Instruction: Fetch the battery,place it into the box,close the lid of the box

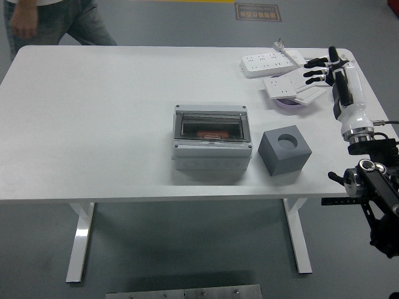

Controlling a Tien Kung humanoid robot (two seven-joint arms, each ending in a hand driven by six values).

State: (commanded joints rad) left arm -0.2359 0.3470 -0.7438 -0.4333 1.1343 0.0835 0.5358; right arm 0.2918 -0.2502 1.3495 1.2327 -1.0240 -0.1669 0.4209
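Note:
The grey box (212, 156) stands at the middle of the table with its clear lid (212, 126) lying flat on it. Through the lid a red-orange battery (211, 134) shows inside. My right hand (319, 70) hovers at the far right of the table, above the power strips and well away from the box. Its fingers are spread and hold nothing. My left arm is out of view.
A grey cube with a round hole (285, 149) sits just right of the box. Two white power strips (272, 61) lie at the back right, over a purple object (292, 104). A person (87, 25) stands beyond the far left corner.

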